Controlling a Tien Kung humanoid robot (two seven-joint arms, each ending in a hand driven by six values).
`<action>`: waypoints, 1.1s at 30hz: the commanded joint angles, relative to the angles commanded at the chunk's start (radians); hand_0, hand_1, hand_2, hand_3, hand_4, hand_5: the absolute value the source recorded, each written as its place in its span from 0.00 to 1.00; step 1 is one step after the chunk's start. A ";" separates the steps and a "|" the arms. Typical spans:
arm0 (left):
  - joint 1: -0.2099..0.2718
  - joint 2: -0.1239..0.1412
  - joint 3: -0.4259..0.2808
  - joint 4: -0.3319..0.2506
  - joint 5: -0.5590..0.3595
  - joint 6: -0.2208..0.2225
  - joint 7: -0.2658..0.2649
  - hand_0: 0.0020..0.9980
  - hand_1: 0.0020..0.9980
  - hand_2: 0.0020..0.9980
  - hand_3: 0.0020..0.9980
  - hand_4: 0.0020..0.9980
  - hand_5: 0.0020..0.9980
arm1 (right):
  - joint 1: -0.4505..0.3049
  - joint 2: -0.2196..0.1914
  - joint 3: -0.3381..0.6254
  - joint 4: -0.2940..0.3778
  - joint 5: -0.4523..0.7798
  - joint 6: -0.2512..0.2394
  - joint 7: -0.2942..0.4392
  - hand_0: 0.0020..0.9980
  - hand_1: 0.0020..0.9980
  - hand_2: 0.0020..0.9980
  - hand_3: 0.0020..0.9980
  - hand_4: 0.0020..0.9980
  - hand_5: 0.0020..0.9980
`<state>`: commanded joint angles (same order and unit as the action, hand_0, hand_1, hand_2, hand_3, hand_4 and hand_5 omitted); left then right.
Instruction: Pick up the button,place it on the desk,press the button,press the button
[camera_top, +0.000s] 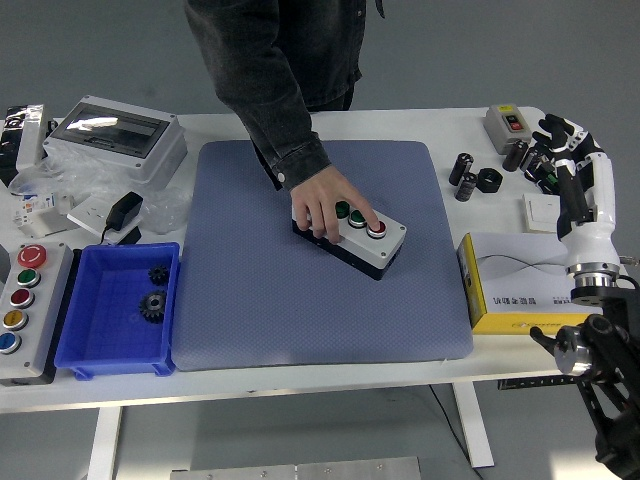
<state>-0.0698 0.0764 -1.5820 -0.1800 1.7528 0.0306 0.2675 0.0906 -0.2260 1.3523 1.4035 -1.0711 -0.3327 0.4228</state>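
A grey button box (368, 238) with green and red buttons lies on the blue mat (250, 290), turned at an angle. A person's hand (325, 205) from the far side rests on its left part and covers it. My right hand (558, 140) hangs open and empty over the table's right end, well right of the box. My left hand is out of view.
A yellow box (505, 285) lies right of the mat. Black cylinders (466, 175) and a small switch box (505, 122) are at the back right. A blue bin (115, 310) with gears, a second button box (25, 310) and a clear-lidded enclosure (115, 135) are at the left.
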 joint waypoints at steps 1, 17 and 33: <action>0.000 0.000 0.000 0.000 0.001 0.000 0.000 0.61 0.52 0.53 0.60 0.62 0.22 | 0.000 -0.001 -0.004 0.005 -0.022 -0.012 -0.014 0.78 0.74 0.75 0.71 0.84 0.68; 0.001 0.002 0.012 0.000 -0.020 -0.002 0.010 0.61 0.52 0.53 0.60 0.62 0.21 | 0.185 -0.024 -0.237 0.022 -0.590 -0.002 -0.546 0.83 0.82 0.84 0.87 0.90 0.55; 0.003 0.009 0.006 0.000 -0.020 0.001 0.014 0.61 0.52 0.53 0.60 0.62 0.22 | 0.324 -0.023 -0.476 0.050 -0.830 0.168 -0.827 1.00 1.00 1.00 1.00 1.00 0.39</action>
<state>-0.0664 0.0858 -1.5761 -0.1800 1.7332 0.0313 0.2819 0.4142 -0.2489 0.8763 1.4534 -1.9013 -0.1648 -0.4038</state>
